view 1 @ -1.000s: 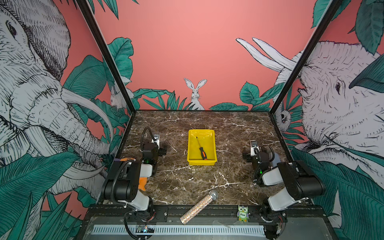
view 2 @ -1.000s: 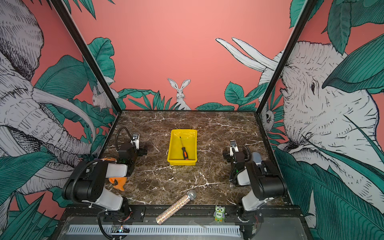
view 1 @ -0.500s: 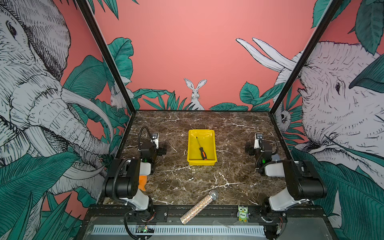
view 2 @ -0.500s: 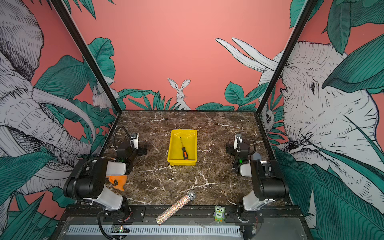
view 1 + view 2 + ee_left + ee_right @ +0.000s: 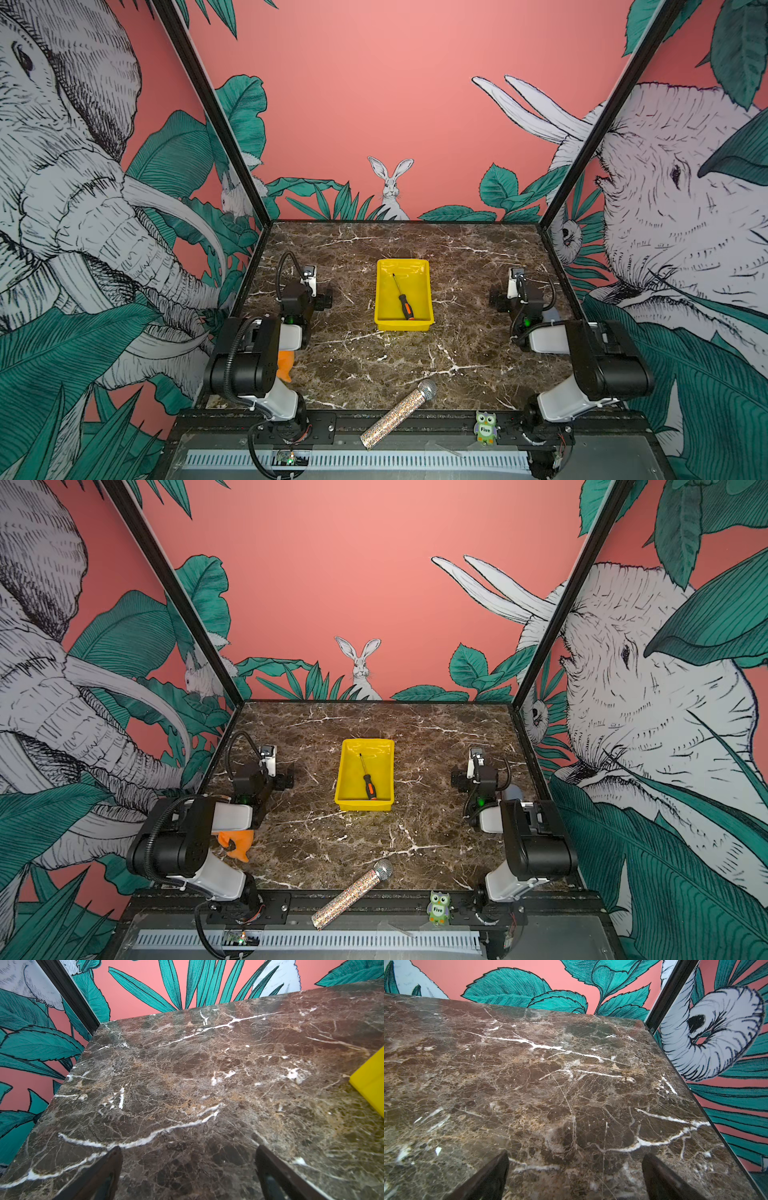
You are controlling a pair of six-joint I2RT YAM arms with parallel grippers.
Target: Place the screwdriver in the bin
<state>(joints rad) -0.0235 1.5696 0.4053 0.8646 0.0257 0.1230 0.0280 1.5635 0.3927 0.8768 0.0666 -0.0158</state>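
Screwdriver [image 5: 402,297]: probably light, stiff, slim; lies inside yellow bin [image 5: 383,291].
Hold: I would take the black-and-orange handle [image 5: 407,309], its 6 o'clock end.
Left gripper [image 5: 188,1153], right gripper [image 5: 575,1157]: both gaping, empty.

The screwdriver [image 5: 402,296] lies flat on the floor of the bin [image 5: 404,325], slightly diagonal. Its black-and-orange handle is by the near wall and its thin dark shaft points toward the far left corner. The bin, a shallow glossy yellow tray with low walls, sits upright near the middle of the counter [image 5: 374,365].
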